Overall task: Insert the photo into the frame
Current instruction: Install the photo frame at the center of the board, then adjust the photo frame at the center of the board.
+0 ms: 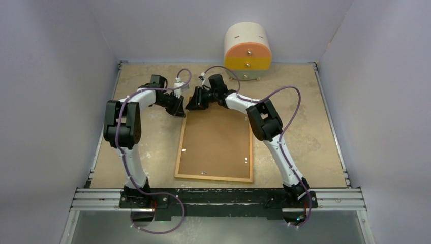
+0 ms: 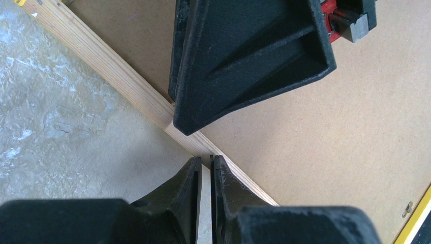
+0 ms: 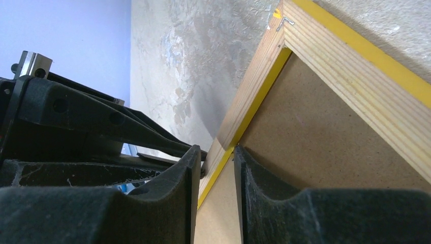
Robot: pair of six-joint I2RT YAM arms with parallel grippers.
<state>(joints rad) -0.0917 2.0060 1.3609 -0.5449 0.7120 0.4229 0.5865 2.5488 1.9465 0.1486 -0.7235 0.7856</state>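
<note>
The frame (image 1: 181, 147) lies back up on the table, with a light wood rail around the brown backing board (image 1: 216, 142). The photo is hidden. Both grippers meet at the frame's far left corner. My left gripper (image 1: 179, 107) is nearly shut. In the left wrist view its tips (image 2: 206, 158) sit at the outer edge of the wood rail (image 2: 127, 86), with light wood seen between them. My right gripper (image 1: 194, 104) has its jaws narrowly apart astride the rail (image 3: 345, 66): one finger is outside it and one on the board (image 3: 315, 137). The frame's corner shows in the right wrist view (image 3: 216, 150).
A round cream, orange and yellow drawer cabinet (image 1: 247, 51) stands against the back wall. Small metal tabs (image 1: 203, 173) sit along the frame's inner edge. Lavender walls close in the table on the left, right and back. The two arms' fingers are very close together.
</note>
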